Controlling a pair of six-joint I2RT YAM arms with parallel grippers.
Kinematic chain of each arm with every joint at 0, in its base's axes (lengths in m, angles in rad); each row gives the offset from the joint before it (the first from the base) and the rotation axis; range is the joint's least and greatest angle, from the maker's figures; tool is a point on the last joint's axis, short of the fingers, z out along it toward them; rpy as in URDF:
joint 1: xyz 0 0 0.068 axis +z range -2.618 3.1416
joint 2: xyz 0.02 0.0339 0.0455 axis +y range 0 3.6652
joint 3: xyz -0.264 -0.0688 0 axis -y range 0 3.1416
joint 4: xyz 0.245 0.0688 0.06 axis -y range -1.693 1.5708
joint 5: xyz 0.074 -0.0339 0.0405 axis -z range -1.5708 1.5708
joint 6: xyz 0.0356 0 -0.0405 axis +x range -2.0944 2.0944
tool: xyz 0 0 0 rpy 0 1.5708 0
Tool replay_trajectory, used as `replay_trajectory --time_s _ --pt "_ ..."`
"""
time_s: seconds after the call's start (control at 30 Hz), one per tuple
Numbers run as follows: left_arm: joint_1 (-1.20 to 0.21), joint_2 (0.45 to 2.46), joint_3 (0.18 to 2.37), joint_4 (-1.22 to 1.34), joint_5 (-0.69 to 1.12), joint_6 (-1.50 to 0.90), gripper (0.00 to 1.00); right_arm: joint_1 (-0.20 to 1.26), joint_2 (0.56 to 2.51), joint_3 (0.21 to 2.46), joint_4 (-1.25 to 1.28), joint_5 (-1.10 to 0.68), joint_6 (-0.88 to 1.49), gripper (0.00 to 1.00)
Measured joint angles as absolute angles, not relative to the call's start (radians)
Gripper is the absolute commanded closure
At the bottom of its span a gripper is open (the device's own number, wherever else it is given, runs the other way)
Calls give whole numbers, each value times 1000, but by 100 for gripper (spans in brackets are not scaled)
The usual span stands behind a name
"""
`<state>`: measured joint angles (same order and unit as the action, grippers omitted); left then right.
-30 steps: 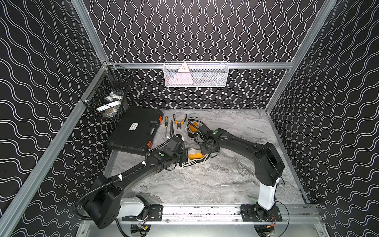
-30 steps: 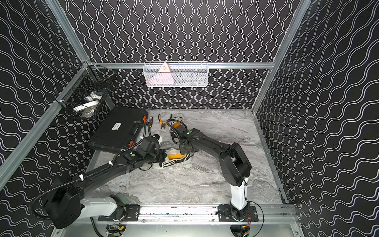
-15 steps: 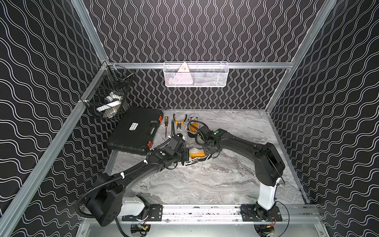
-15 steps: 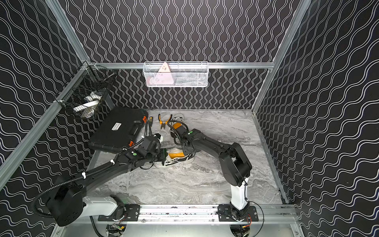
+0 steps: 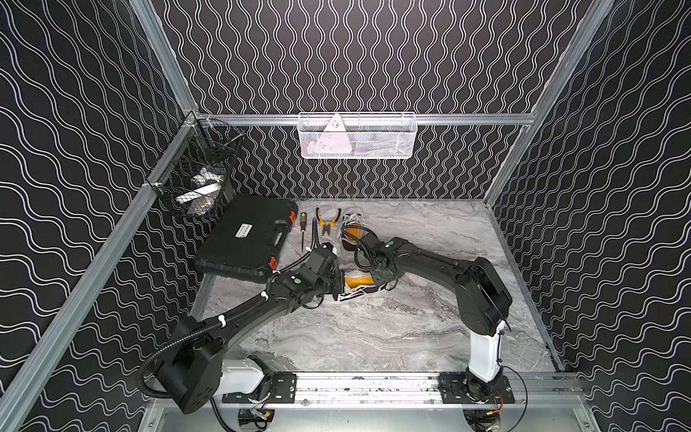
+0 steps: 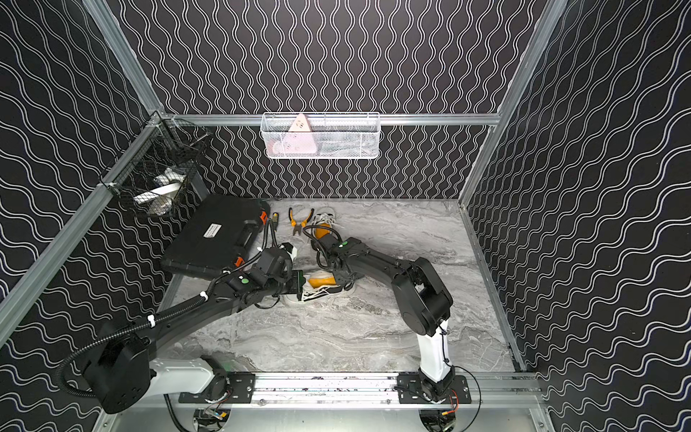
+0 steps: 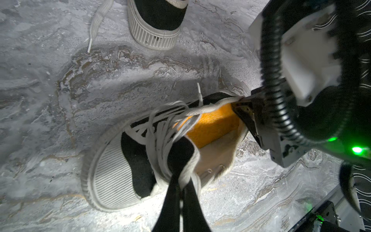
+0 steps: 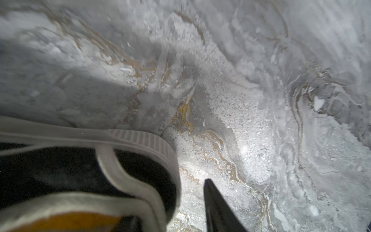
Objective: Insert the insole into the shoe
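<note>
Low in the left wrist view, left end effector point(image 7: 181, 181) clamps the shoe point(image 7: 112, 170) at its tongue; right end effector's point(image 7: 243, 110) spread is unclear; a skewed push could buckle the insole point(image 7: 212, 125)

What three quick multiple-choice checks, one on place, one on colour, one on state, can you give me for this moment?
1. The pliers lie: A in the white basket; B on the table beside the screwdriver; C on the black case.
2. The insole in the shoe is: A blue; B green; C orange.
3. The left gripper is: A shut on the shoe; B wide open; C out of view.
Key: B, both top views show them side by side; C, orange shows in the shoe's opening; A, its fingers meet on the shoe.
</note>
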<state>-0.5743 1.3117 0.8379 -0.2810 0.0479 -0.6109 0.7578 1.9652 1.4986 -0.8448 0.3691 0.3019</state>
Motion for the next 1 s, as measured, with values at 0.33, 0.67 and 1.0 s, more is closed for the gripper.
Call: replay_trajectory --time_s 0.33,0.67,1.0 --pt "-575 1303 838 -285 44 -607 100 765 2009 1527 -841 388 277 61" --pt "-575 1295 838 -305 38 -607 100 773 2048 1618 -861 436 250 43" --pt "-576 1308 838 -294 42 -604 100 770 2082 1596 -832 434 247 72"
